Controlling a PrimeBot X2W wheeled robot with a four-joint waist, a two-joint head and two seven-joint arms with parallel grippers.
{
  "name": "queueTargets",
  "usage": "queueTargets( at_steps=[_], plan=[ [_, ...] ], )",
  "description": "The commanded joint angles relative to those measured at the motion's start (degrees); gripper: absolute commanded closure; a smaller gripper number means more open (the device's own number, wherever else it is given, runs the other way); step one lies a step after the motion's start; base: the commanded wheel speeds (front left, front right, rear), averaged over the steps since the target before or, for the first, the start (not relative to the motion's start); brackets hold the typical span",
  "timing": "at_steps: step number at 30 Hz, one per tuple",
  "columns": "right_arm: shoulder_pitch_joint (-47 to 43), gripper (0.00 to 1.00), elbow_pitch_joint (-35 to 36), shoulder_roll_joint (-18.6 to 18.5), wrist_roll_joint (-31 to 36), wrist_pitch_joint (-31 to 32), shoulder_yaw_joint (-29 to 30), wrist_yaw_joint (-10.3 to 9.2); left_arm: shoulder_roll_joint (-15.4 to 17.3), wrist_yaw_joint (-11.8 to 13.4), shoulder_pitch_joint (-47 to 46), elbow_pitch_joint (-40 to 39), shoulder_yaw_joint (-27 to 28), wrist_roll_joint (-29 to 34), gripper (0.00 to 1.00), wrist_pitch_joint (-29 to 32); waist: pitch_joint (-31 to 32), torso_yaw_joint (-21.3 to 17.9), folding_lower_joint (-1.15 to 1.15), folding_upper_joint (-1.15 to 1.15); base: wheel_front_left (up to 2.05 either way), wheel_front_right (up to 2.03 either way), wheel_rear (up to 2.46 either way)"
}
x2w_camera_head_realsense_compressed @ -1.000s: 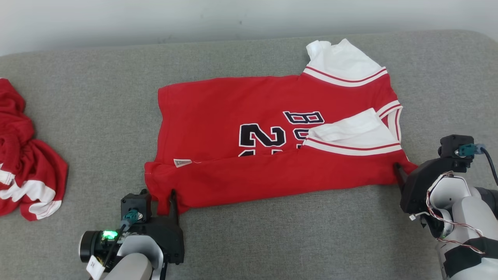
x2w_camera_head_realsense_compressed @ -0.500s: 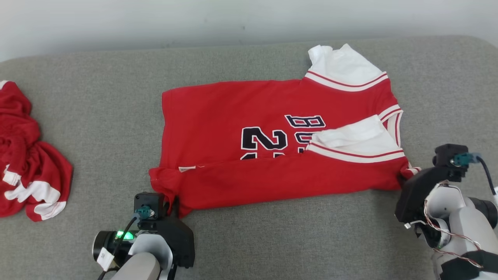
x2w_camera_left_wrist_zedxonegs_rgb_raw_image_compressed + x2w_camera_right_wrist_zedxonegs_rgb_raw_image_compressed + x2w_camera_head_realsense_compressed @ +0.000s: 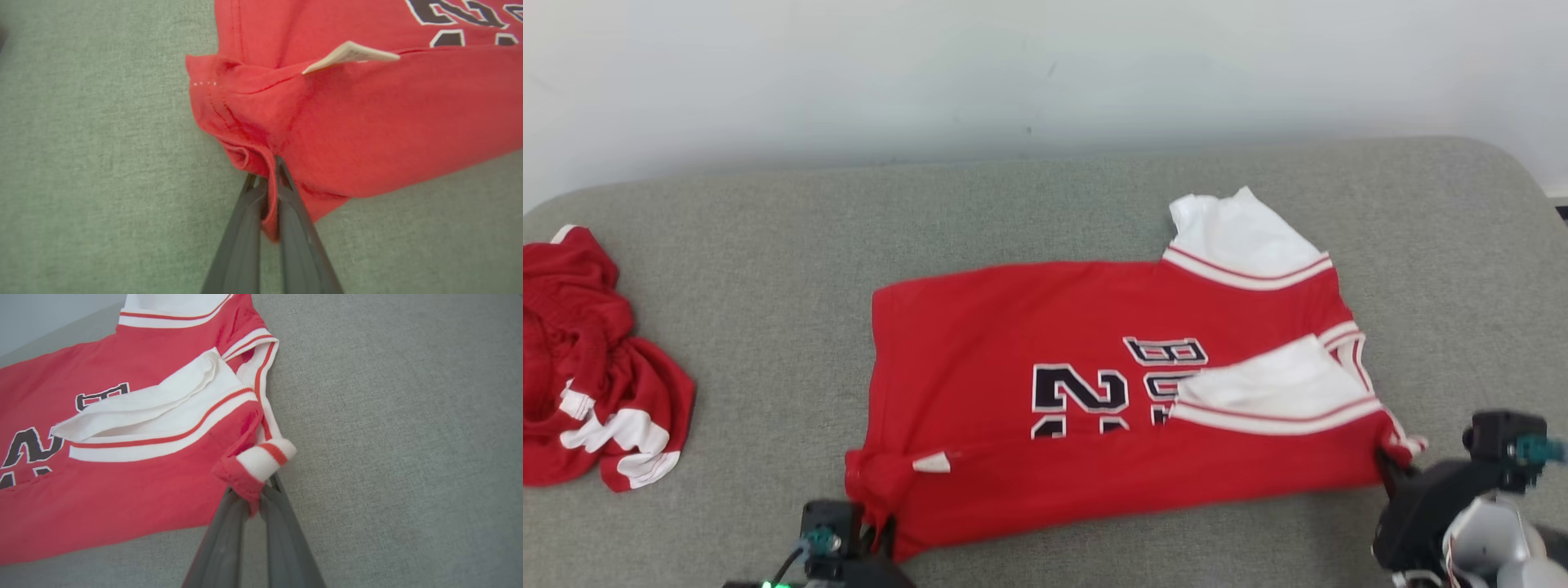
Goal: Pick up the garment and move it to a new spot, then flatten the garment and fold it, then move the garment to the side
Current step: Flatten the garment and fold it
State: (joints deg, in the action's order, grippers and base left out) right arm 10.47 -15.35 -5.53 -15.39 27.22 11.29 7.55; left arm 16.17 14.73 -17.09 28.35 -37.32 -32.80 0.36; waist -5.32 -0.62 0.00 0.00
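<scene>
The garment [image 3: 1045, 327] is a red jersey with white sleeves and black numbers, lying partly folded on the grey cushion [image 3: 768, 245]. My left gripper [image 3: 882, 527] is at its near left corner, shut on the bunched red hem. In the left wrist view the dark fingers [image 3: 249, 212] pinch a fold of the garment [image 3: 367, 122], with the left gripper [image 3: 271, 175] still down at the table. My right gripper [image 3: 1386, 464] is shut on the near right corner. In the right wrist view the right gripper [image 3: 261, 488] clamps the striped trim of the garment [image 3: 143, 477].
A second crumpled red and white garment [image 3: 580, 367] lies at the far left of the cushion. A pale wall [image 3: 1013, 65] runs behind the cushion's back edge. The cushion's rounded right end [image 3: 1519, 188] is close to my right arm.
Both grippers have closed on the garment's near corners, which are now bunched, the right one slightly raised. The head camera has tilted up, so everything sits lower in the picture.
</scene>
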Motion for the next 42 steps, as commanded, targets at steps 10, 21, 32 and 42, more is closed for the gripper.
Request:
queueTargets(
  at_steps=[10,21,32,42],
  plan=[
    [-8.9,0.00,0.8,1.9,2.1,-0.9,2.8,-0.15,4.0,4.1,8.1,-8.0,0.2,-1.3,0.00,3.3,1.0,-0.6,0.00,0.00,0.00,0.00,0.00],
    [-5.8,0.00,5.6,0.2,6.5,0.9,3.6,-0.14,6.6,7.9,9.4,-16.2,2.7,-3.3,0.00,6.8,2.9,-0.8,0.00,0.00,0.00,0.00,0.00],
    [12.4,0.00,9.3,-11.1,1.7,14.0,-7.3,-0.14,8.6,5.1,-8.7,-15.6,6.1,-6.7,0.00,19.4,-2.7,-1.5,0.00,0.00,0.00,0.00,0.00],
    [33.5,0.00,-5.1,-12.4,-2.8,11.9,-17.5,-0.14,6.1,-1.3,-25.7,-3.7,4.3,-6.0,0.00,23.9,-10.8,-2.2,0.00,0.00,0.00,0.00,0.00]
  ],
)
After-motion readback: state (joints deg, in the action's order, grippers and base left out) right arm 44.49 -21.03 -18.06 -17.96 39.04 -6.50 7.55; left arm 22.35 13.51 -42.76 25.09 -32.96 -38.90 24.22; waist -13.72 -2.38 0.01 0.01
